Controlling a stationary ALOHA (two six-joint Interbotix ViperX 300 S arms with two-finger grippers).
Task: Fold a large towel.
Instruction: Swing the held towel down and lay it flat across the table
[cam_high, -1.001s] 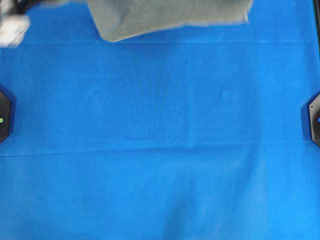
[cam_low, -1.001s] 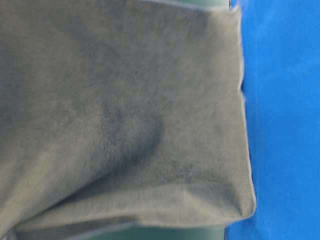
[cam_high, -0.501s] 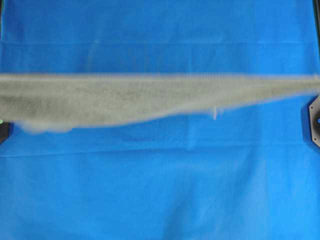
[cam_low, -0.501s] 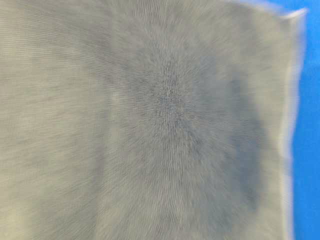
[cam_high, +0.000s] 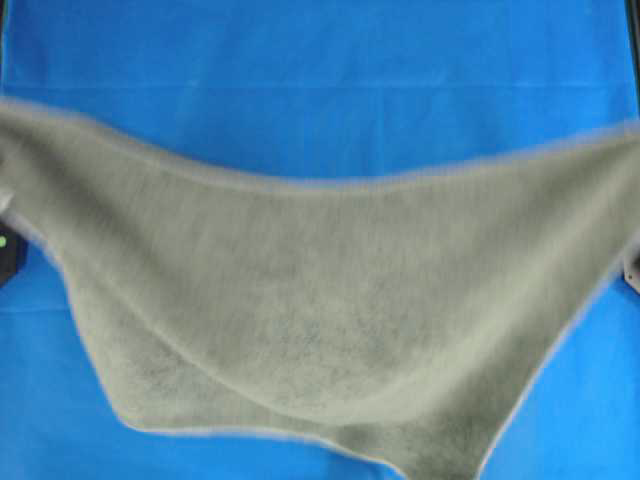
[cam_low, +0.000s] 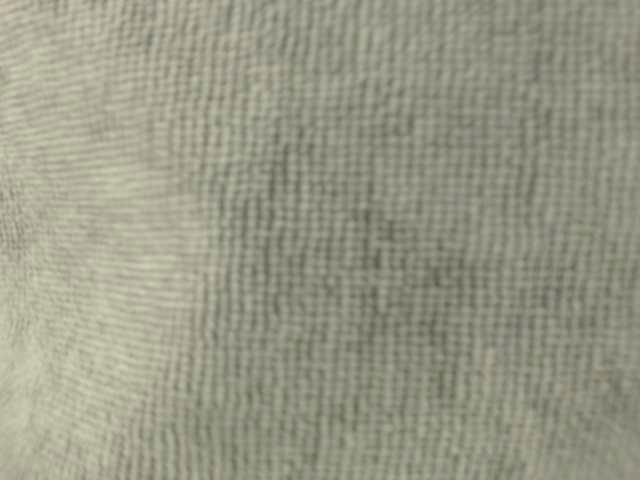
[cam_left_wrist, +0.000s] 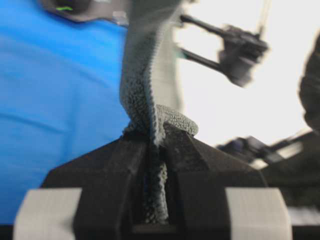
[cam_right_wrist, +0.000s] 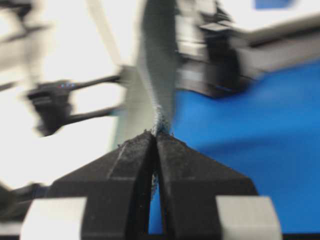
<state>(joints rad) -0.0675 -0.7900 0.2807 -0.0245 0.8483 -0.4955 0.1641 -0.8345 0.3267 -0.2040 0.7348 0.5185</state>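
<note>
I hold the towel (cam_high: 320, 300) stretched in the air above the blue surface (cam_high: 320, 60), my left fingers (cam_left_wrist: 155, 142) and right fingers (cam_right_wrist: 156, 137) each pinched shut on its hem. Both pinches look thin; a hard tug could slip a corner free.

Towel (cam_high: 330, 310) blurred in the overhead view, cut off at left and right edges; both held corners out of frame there. Lower tip cut by the bottom edge at lower right. Blue cloth (cam_high: 320, 60) beneath hidden across the middle band. Dark mount (cam_high: 8, 262) at mid-left half covered; another at mid-right barely showing. Table-level view filled entirely with towel weave, soft at left; nothing else visible. Left gripper (cam_left_wrist: 156, 137): background at upper right smeared, dark rig parts unreadable. Right gripper (cam_right_wrist: 155, 136): surroundings streaked, shapes at upper left and upper right unidentifiable; towel strip above the jaws blurred.
</note>
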